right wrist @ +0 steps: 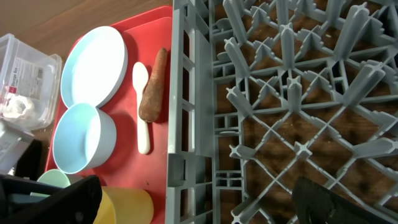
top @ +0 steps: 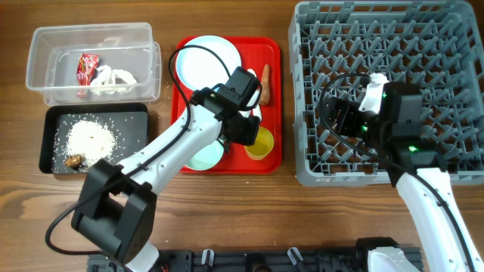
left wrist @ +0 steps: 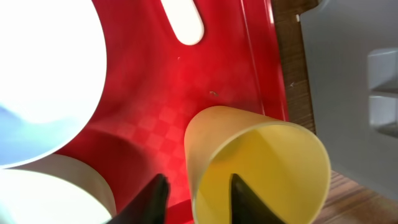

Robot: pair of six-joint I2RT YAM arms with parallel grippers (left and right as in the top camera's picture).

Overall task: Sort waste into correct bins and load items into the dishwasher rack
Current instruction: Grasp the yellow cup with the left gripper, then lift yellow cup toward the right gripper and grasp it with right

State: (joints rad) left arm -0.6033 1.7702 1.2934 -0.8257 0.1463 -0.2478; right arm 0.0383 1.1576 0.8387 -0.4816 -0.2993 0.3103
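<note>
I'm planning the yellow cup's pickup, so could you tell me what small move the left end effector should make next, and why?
Probably close the left end effector onto the wall of the yellow cup. Its fingers straddle that wall, one outside, one inside, with gaps showing on both sides, so nothing looks gripped yet. The cup sits on the red tray.

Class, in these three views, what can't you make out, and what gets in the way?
Overhead: left arm covers much of the bowls and part of the yellow cup.
Left wrist: cup's rim cut off by the bottom edge.
Right wrist: right fingers blurred, cut by the bottom edge.
Overhead: brown lump too small to identify.
</note>
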